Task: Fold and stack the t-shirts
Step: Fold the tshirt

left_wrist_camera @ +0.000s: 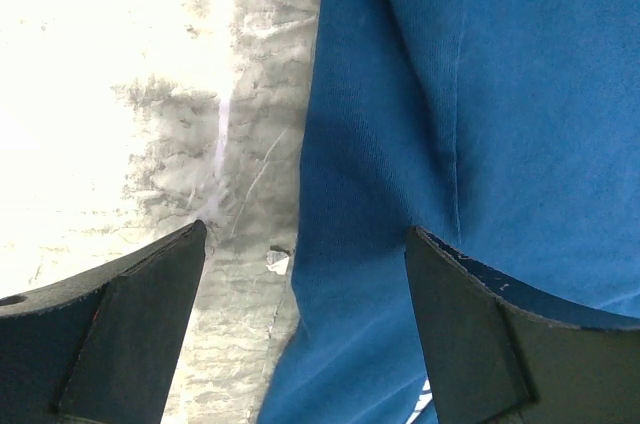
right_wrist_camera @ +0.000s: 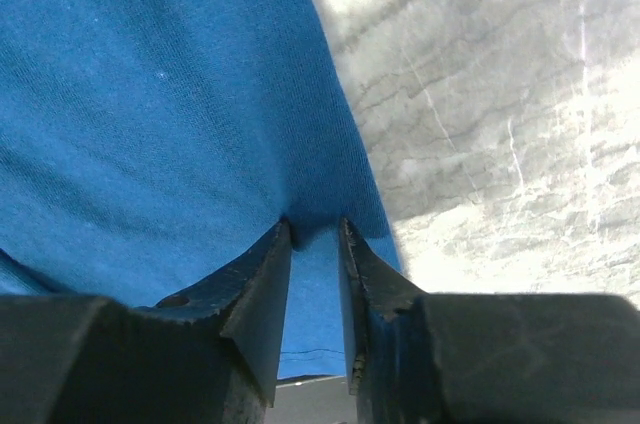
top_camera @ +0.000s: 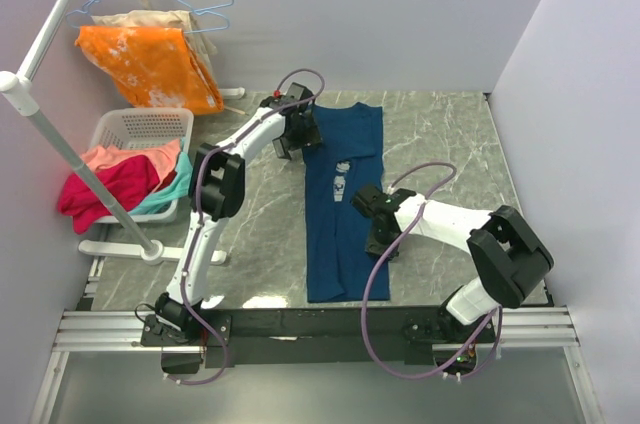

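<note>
A navy blue t-shirt lies on the grey marble table as a long narrow strip, with a pale print near its middle. My left gripper is open at the strip's far left edge. In the left wrist view its fingers straddle that edge of the t-shirt, one over bare table and one over cloth. My right gripper is at the strip's right edge. In the right wrist view its jaws stand nearly closed, pinching a small fold of the t-shirt.
A white basket with pink, red and teal clothes stands at the left. An orange shirt hangs on a white rack at the back left. Walls close the back and the right side. The table's near edge runs below the shirt.
</note>
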You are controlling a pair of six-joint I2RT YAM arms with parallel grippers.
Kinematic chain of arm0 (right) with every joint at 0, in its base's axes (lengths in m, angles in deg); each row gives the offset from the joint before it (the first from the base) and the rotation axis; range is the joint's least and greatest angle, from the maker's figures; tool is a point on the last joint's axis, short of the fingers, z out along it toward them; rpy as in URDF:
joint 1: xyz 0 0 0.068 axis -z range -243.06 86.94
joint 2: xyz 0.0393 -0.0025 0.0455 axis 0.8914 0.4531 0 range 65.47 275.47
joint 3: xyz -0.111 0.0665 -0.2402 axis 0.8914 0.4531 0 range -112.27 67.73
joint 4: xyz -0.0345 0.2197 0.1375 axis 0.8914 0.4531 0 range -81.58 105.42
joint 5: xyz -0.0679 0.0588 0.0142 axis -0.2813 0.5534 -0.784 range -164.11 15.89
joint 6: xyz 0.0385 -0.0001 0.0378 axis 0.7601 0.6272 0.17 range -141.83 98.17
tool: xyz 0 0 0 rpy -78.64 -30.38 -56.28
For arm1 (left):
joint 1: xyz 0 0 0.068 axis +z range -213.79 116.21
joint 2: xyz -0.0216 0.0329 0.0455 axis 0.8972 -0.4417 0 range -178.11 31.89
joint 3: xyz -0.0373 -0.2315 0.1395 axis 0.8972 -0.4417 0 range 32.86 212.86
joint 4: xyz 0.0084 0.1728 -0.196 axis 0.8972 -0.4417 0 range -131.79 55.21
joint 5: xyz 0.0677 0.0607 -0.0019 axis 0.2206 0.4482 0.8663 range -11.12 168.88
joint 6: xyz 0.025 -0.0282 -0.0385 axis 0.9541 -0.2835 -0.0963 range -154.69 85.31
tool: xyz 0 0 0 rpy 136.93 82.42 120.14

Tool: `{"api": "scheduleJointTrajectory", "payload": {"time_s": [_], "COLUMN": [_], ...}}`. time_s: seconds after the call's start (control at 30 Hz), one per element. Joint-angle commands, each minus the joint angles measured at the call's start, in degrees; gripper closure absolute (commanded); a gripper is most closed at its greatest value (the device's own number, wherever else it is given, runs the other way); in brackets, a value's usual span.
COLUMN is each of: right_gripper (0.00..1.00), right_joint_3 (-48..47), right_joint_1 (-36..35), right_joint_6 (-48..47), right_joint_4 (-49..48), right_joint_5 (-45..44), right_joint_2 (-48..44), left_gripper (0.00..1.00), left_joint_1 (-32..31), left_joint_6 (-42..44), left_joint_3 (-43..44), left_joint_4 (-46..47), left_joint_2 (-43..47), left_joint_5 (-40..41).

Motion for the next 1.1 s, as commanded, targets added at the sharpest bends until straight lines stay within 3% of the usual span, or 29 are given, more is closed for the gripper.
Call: {"api": "scheduleJointTrajectory", "payload": {"time_s": [0.0, 0.23, 0.5, 0.77, 0.93, 1.07], "right_gripper": [0.69, 0.7, 0.7, 0.69, 0.68, 0.68], "right_joint_3": [4.55, 7.01, 2.45, -3.0, -4.5, -6.43], "right_joint_1": [-0.14, -0.93, -1.89, -4.44, -6.55, -6.73], "right_joint_6": [3.21, 5.68, 4.8, 2.16, 1.11, 0.58], "right_joint_4": [6.46, 7.6, 8.92, 8.57, 8.05, 8.83], "right_joint_5": [-3.7, -4.14, -5.55, -4.76, -3.71, -3.35], "right_joint_2": [-0.42, -3.32, -3.33, 0.53, 1.07, 2.11], "left_gripper": [0.12, 0.12, 0.14, 0.15, 0.17, 0.18], "left_joint_1": [0.24, 0.51, 1.12, 1.12, 1.38, 3.23], "left_joint_6": [2.89, 3.42, 3.24, 7.45, 9.13, 8.26], "left_joint_3": [1.82, 5.51, 8.93, 11.13, 17.02, 15.53], "left_joint_4": [-3.74, -7.42, -10.59, -6.64, -6.29, -5.41], "left_joint_2": [-4.25, -8.11, -11.54, -15.76, -18.4, -17.79], "left_joint_5": [1.9, 5.32, 15.6, 19.92, 24.66, 23.96]}}
